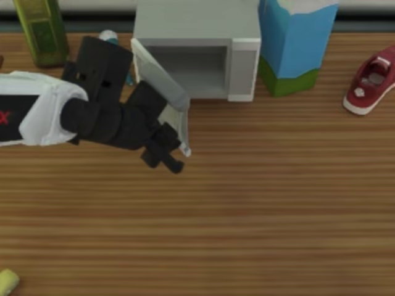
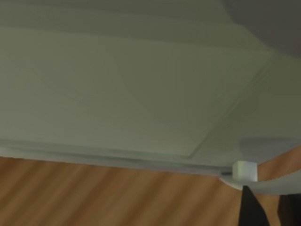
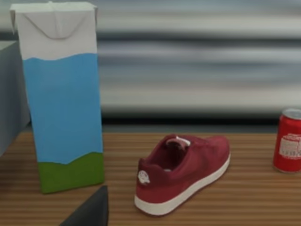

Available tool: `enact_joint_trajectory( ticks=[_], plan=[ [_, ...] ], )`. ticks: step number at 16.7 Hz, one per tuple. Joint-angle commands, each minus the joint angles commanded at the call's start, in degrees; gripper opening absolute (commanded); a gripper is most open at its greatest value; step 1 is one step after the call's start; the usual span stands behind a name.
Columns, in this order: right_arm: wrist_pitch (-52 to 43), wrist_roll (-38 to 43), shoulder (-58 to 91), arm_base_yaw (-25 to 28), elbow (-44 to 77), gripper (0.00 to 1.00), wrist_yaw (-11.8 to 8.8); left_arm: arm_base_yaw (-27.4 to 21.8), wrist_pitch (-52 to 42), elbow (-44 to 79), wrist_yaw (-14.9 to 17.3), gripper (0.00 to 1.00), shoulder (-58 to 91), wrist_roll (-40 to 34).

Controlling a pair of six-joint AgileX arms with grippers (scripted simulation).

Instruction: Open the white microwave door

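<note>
A wooden desk [image 1: 247, 203] seen from above. At its far left edge stands a green bottle [image 1: 43, 31]. Just to the right, the left arm reaches in from the left side, its dark left pincer [image 1: 165, 150] at the free edge of the white microwave door [image 1: 162, 83]. The fingers look closed on that edge or its handle, though the arm partly hides the contact, so the grip is a judgement. In the left wrist view the door's pale panel [image 2: 122, 94] fills most of the frame, very close.

The door is hinged at the microwave's left and already stands swung well out toward the desk's front, at a wide angle to the microwave [image 1: 197, 49]. The grey cavity [image 1: 185, 71] is exposed. The task appears mostly done; only a little more swing, and letting go, seems left.

Right of the microwave stand a blue, white and green carton [image 1: 296, 43] and a red shoe [image 1: 370, 83]. The right pincer is seen only in part, in its wrist view, which also shows a red can [image 3: 288, 140].
</note>
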Motion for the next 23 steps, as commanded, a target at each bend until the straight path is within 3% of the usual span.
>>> enact_joint_trajectory(
  ticks=[13,23],
  plan=[
    [0.0,0.0,0.0,0.0,0.0,1.00,0.0,1.5,-1.3,-0.2,2.4,0.00,-0.3,3.4],
    [0.0,0.0,0.0,0.0,0.0,1.00,0.0,1.5,-1.3,-0.2,2.4,0.00,-0.3,3.4]
  ],
)
